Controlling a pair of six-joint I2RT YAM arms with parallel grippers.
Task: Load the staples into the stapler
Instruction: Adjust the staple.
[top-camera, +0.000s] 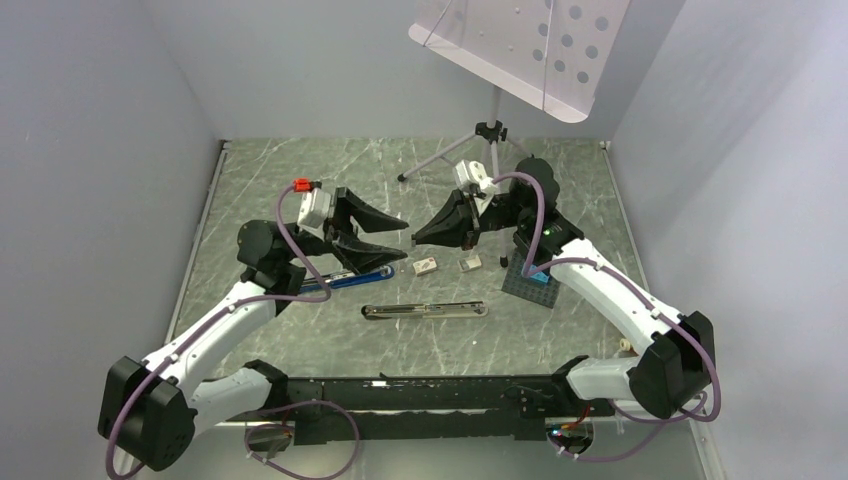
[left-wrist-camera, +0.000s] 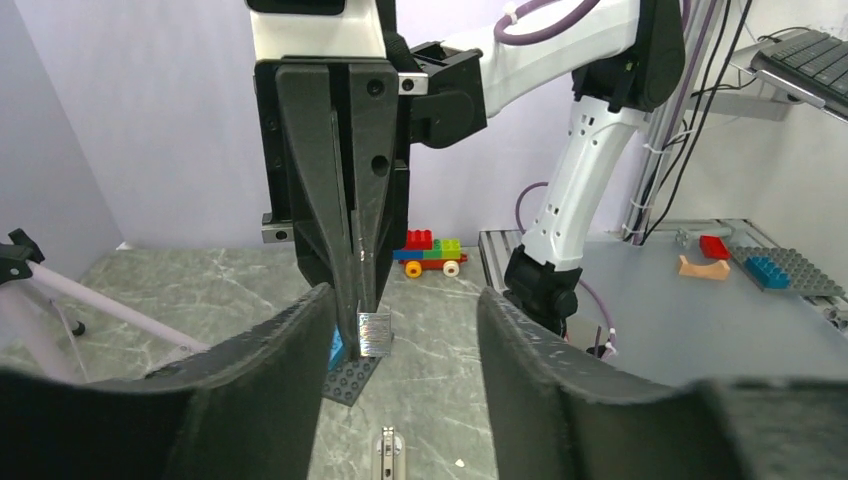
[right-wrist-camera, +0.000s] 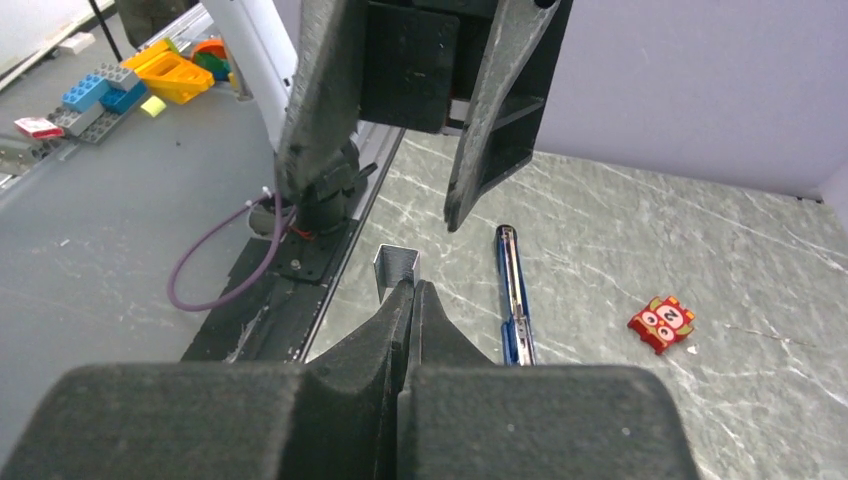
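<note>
Staples (right-wrist-camera: 396, 266) are not yet loaded: nearest the arm bases a silver stapler (top-camera: 425, 310) lies stretched flat, apparently opened, with a blue stapler (top-camera: 355, 280) just beyond to its left. Above them, in mid-air, the right gripper (right-wrist-camera: 408, 290) is clenched on the staples at its fingertips, and the left gripper (left-wrist-camera: 404, 300) faces it, jaws apart either side of the block, gripping nothing, so insertion seems wholly left. Marbled grey-green tabletop (top-camera: 294, 160) runs back to a tripod (top-camera: 470, 145) and plain pale walls.
</note>
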